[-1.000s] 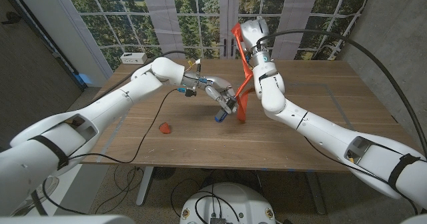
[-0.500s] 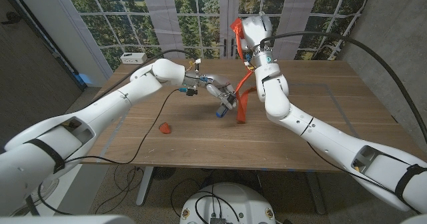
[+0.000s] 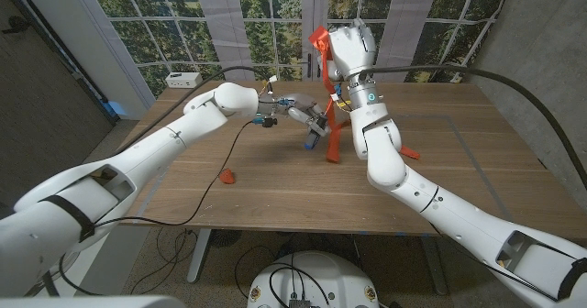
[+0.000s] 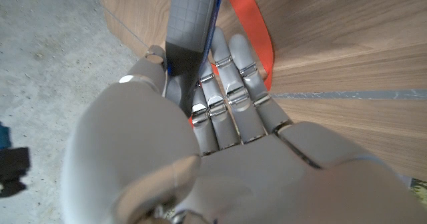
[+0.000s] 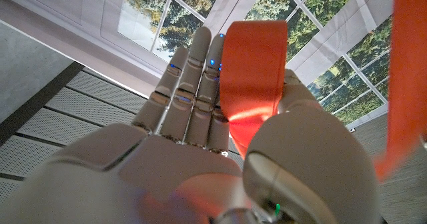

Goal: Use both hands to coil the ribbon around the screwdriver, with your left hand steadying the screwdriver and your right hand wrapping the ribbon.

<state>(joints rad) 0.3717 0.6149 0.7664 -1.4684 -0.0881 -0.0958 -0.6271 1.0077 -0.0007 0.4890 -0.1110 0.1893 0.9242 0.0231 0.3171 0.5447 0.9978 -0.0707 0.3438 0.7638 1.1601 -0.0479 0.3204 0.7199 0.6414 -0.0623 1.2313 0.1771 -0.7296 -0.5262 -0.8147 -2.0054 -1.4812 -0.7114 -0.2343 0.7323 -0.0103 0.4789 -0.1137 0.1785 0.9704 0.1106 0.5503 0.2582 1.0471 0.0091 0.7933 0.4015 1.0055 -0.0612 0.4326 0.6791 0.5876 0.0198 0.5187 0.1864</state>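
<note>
Screwdriver sits gripped in my left hand above the table's middle, its grey and blue handle clamped between thumb and fingers in the left wrist view, with a loop of orange ribbon curving just behind those fingers. Over the last second my left hand has carried the tool farther from me, toward twelve o'clock, while my right hand has climbed higher. I judge this as taking up slack partway through a turn, with more wraps to come. From the screwdriver, the ribbon hangs to the tabletop at about five o'clock and rises toward one o'clock to my right hand, which holds the ribbon's upper end against its fingers with the thumb, well above the tool. Near me at seven o'clock a small red object lies on the table. Farthest back, at eleven o'clock, a white box rests near the table's far edge.
</note>
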